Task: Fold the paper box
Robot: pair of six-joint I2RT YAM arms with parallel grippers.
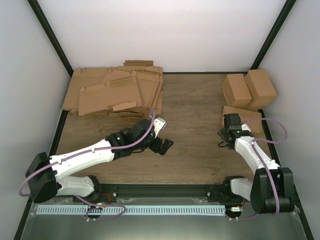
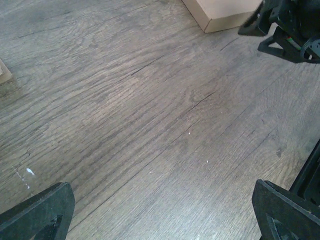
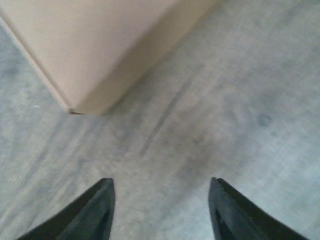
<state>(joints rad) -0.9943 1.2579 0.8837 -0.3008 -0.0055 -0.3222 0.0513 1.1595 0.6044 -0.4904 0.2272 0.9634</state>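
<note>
Beside paper box [image 1: 246, 111], right pincer [image 1: 221, 138] spread, empty; left pincer [image 1: 165, 146] spread over table [image 1: 195, 150].

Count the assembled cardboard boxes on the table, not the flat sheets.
3. One blocky carton and a second carton beside it stand at the far right; the shallower paper box lies just in front, partly under the right arm.

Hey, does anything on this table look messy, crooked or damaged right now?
Only the stack of flat cardboard sheets at the back left: it is fanned out, edges skewed instead of squared. The two cartons and the paper box on the right sit tidy; no damage or spill shows.
</note>
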